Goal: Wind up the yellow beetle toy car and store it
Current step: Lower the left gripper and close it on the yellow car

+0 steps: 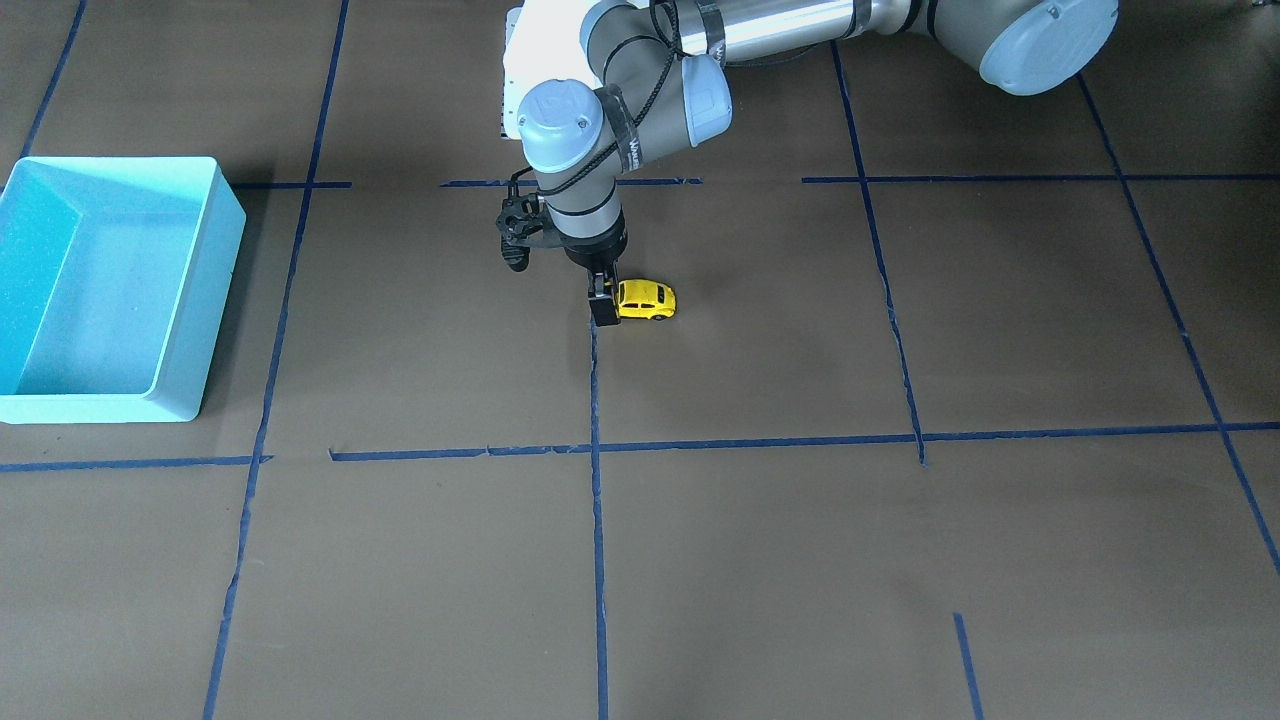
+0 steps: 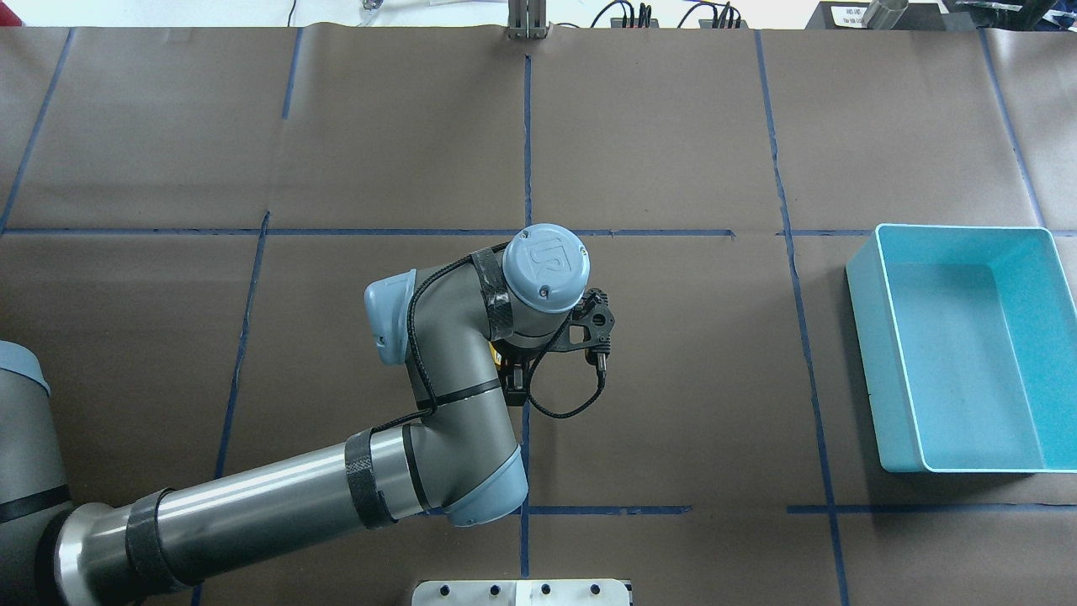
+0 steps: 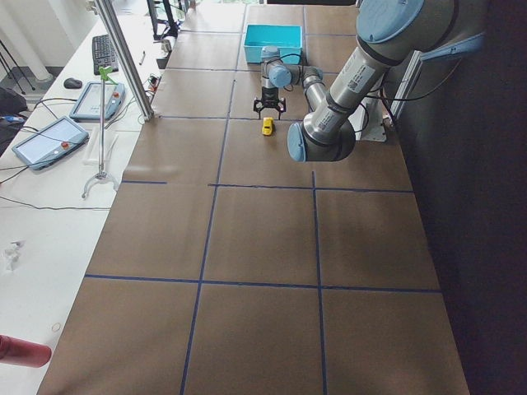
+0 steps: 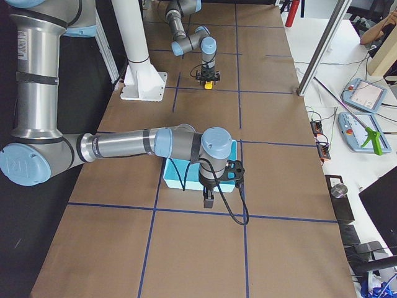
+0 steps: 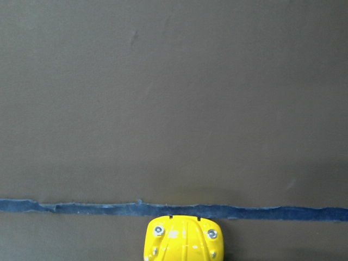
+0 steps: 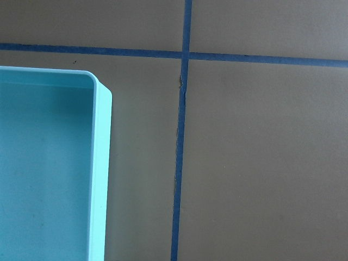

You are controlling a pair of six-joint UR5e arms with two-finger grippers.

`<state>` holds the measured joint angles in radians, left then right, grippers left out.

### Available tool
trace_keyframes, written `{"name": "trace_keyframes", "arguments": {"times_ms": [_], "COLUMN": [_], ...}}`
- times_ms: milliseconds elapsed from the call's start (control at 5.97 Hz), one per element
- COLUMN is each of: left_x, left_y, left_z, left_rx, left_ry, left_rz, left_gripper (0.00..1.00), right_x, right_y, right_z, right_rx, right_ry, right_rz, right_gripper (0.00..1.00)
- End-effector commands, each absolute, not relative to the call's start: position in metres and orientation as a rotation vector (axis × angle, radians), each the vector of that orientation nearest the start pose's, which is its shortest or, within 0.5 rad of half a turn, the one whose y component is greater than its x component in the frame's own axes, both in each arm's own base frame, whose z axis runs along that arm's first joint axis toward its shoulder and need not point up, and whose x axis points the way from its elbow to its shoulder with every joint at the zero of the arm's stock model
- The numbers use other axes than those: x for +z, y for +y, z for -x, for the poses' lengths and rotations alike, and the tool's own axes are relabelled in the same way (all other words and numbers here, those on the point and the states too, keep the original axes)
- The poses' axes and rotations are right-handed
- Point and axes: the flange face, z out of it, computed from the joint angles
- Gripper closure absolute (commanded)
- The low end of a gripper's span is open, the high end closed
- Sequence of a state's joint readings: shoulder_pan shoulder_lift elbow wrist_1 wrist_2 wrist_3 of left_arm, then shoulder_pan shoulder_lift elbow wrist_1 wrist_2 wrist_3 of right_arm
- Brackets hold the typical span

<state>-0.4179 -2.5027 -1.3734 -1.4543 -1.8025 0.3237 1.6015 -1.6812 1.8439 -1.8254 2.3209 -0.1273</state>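
Yellow beetle toy car is sitting with one end just beside a blue tape line, open tabletop lying all round it. Left gripper is hanging at that end, open, not clamping. Light blue bin is sitting well apart, right gripper hovering by its rim, state unclear.

The toy car is bright yellow; its windows look dark, though they are too small to be sure. The bin is light blue-green all over. The table is plain brown, crossed by a grid of dark blue tape lines. The left arm is grey and silver with pale blue caps.
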Motion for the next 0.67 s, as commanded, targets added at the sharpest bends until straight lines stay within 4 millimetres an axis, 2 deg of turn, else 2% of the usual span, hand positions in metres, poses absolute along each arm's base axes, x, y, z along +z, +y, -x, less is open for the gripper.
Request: {"name": "trace_keyframes", "arguments": {"times_ms": [0,168,335,503], "left_x": [0.18,0.178,0.176,0.169], "left_y": [-0.415,-0.411,-0.412,-0.412], "left_z": [-0.662,-0.665,-0.665,-0.663], "left_rx": [1.491,1.494,1.492,1.481], "left_ry": [0.483,0.476,0.479,0.493], "left_rz": [-0.527,-0.546,-0.556,-0.582], "left_gripper": [0.32,0.65,0.92,0.98], "right_x": [0.603,0.603,0.603,0.603], "right_y": [-0.431,-0.431,-0.431,-0.431], "right_z": [-0.079,-0.079,-0.079,-0.079], "right_rx": [-0.057,-0.057,-0.057,-0.057], "right_ry": [-0.754,-0.754,-0.754,-0.754], "right_rz": [0.028,0.028,0.028,0.028], "right_gripper": [0.0,0.0,0.0,0.0]}}
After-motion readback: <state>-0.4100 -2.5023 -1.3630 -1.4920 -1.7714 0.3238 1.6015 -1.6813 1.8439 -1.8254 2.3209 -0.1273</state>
